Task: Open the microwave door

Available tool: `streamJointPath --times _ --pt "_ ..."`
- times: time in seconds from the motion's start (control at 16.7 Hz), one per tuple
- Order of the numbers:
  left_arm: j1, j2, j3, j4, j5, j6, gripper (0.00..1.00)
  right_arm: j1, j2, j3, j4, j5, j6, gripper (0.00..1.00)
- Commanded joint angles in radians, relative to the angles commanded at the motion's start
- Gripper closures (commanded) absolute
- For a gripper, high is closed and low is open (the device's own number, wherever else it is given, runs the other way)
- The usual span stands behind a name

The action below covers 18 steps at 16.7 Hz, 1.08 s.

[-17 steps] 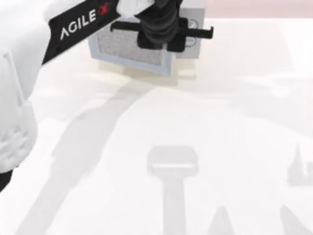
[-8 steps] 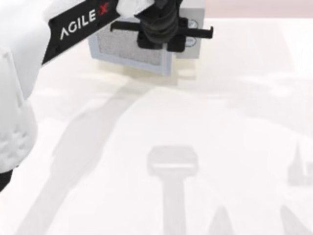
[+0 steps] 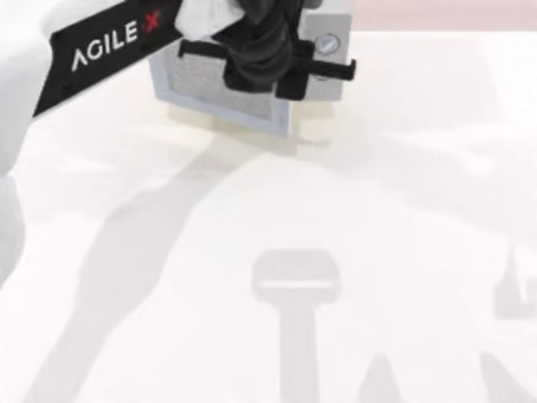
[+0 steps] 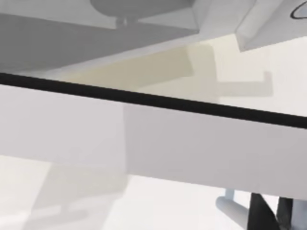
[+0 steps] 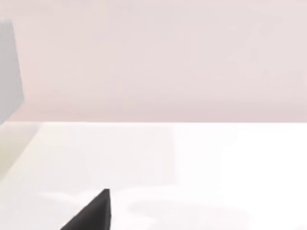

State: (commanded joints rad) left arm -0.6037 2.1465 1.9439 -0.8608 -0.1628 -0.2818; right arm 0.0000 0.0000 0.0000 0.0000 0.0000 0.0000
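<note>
At the top view's upper centre, the left gripper [image 3: 281, 84], whose grip cannot be told, should be swung outward with the speckled-mesh silver-grey microwave door [image 3: 220, 88].

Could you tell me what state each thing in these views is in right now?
microwave: upright at the table's far edge, front facing the camera.
microwave door: swung partly open, its handle edge away from the knob panel.
left gripper: at the door's handle edge; fingers hidden.
right gripper: parked away from the microwave, only a dark tip showing.
</note>
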Motion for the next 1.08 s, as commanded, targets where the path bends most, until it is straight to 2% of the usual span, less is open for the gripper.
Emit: streamJointPath --times 1.08 --pt "0.002 -0.014 -0.022 0.011 0.01 0.015 1.0 0.0 0.0 0.0 0.0 0.0 0.0 0.0"
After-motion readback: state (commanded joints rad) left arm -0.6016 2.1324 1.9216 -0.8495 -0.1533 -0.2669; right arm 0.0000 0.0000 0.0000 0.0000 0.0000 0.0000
